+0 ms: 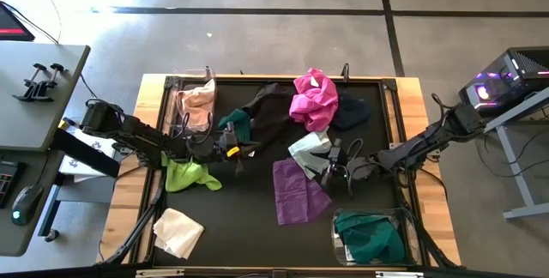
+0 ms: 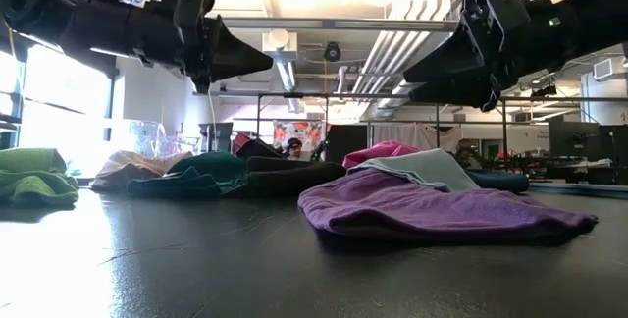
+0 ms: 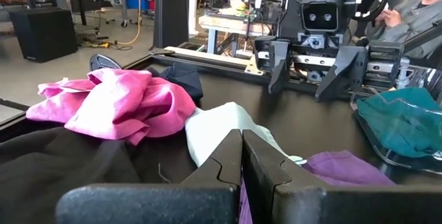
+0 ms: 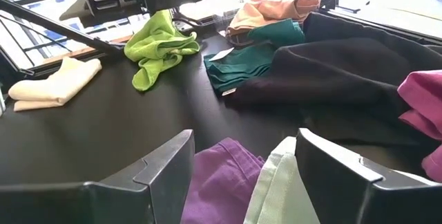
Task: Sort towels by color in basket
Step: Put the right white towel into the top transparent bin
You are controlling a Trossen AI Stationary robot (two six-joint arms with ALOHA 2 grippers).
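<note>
Right gripper (image 1: 330,160) is hovering with jaws spread wide over the pale mint towel (image 1: 309,149), which is lying on the purple towel (image 1: 298,190) mid-bench (image 1: 249,218). Soft, limp and light, it is likely best pinched at a raised fold. Left gripper (image 1: 243,152) is waiting closed, holding nothing.

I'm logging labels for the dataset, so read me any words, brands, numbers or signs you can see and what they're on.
No text can be read in any view.
Poster on the far wall, low view: too blurred to read.
Small white tag on the dark teal-green towel: no print can be made out.
</note>
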